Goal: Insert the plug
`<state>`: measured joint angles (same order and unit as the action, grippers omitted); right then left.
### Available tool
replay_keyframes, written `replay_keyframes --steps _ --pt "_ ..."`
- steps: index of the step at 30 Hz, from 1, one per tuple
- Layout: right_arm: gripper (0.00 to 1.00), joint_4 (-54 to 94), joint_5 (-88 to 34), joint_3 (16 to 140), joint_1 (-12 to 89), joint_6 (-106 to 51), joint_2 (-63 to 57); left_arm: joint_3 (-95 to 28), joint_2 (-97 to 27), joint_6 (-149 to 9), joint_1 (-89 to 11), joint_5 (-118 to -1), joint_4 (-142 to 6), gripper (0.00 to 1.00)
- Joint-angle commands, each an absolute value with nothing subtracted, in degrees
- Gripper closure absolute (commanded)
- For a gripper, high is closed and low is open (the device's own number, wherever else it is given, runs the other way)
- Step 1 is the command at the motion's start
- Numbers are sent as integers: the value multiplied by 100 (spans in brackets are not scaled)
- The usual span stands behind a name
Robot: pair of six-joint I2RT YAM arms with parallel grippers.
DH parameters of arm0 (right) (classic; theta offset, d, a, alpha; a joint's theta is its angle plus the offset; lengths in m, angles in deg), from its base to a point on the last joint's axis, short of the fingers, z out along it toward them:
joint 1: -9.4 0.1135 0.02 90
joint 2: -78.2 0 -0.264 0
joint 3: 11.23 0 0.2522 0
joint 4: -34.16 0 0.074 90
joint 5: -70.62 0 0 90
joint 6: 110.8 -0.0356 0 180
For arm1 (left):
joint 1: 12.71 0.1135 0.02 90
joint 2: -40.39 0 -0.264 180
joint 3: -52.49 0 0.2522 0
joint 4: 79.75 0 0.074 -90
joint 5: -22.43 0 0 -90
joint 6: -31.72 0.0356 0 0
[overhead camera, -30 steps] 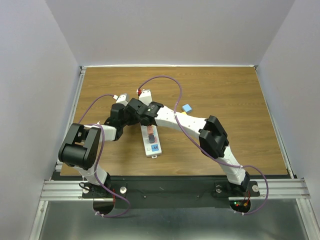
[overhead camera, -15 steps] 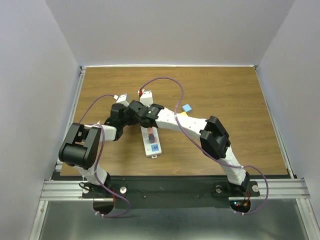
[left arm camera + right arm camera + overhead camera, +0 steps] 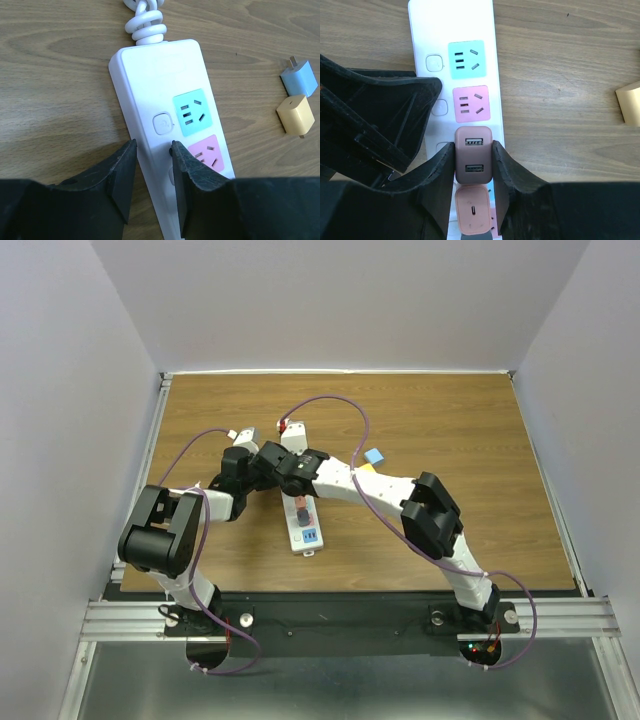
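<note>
A white power strip lies on the wooden table; it shows in the left wrist view and the right wrist view, with a teal socket and a pink socket. My right gripper is shut on a dusty-pink USB plug, holding it over the strip just below the pink socket. A lighter pink plug sits in the strip under it. My left gripper straddles the strip's left edge, one finger on the table, one on the strip's top face.
A blue plug and a yellow plug lie loose on the table right of the strip; the blue one also shows from above. The strip's coiled white cord runs off its far end.
The right arm has shifted very slightly; the plug stays over the strip. The left arm has not visibly moved.
</note>
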<state>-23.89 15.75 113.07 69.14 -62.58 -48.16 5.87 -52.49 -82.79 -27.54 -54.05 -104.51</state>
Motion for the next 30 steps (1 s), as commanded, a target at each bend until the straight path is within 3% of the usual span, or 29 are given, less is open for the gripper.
replay_keyframes --steps 1,30 --pt "100 -2750 1375 11134 7013 -6299 -5311 437 -5304 -8201 -2703 -5325 -10466 56" --pt "100 -2750 1946 11415 7013 -6123 -4906 401 -5374 -8192 -2642 -5166 -10475 57"
